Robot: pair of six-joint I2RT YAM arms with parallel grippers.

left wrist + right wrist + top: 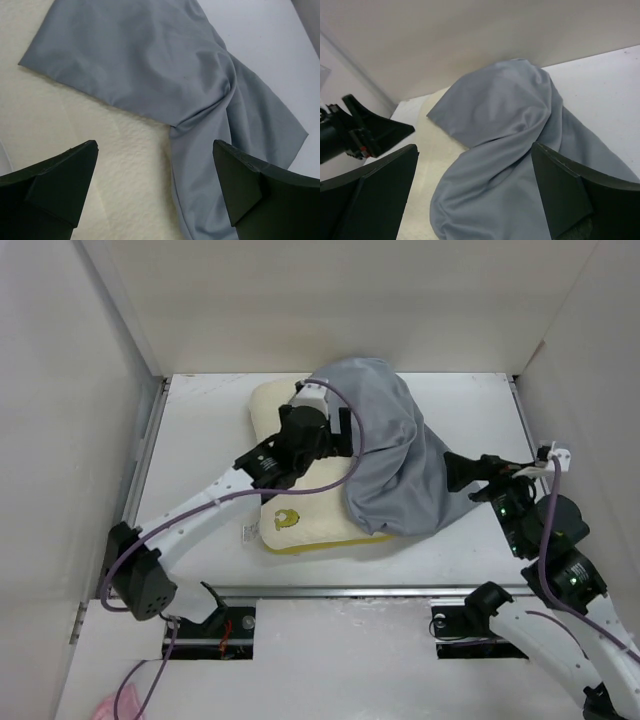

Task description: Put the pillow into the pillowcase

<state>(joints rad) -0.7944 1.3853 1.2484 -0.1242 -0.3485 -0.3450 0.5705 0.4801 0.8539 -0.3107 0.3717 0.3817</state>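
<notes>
The cream pillow point(300, 515) lies mid-table with its yellow logo toward the near edge. The grey pillowcase point(395, 455) covers its right part and trails onto the table at the right. My left gripper point(335, 435) is open above the pillow, at the pillowcase's left hem; in the left wrist view the pillow point(100, 150) and the pillowcase point(150, 60) lie under the open left gripper point(155, 170). My right gripper point(462, 478) is open at the pillowcase's right edge; the right wrist view shows the pillowcase point(505, 150) ahead of the open right gripper point(475, 175).
White walls point(60, 390) enclose the table on the left, back and right. A metal rail point(380, 592) runs along the table's near edge. Something pink point(108, 708) lies at the bottom left, off the table.
</notes>
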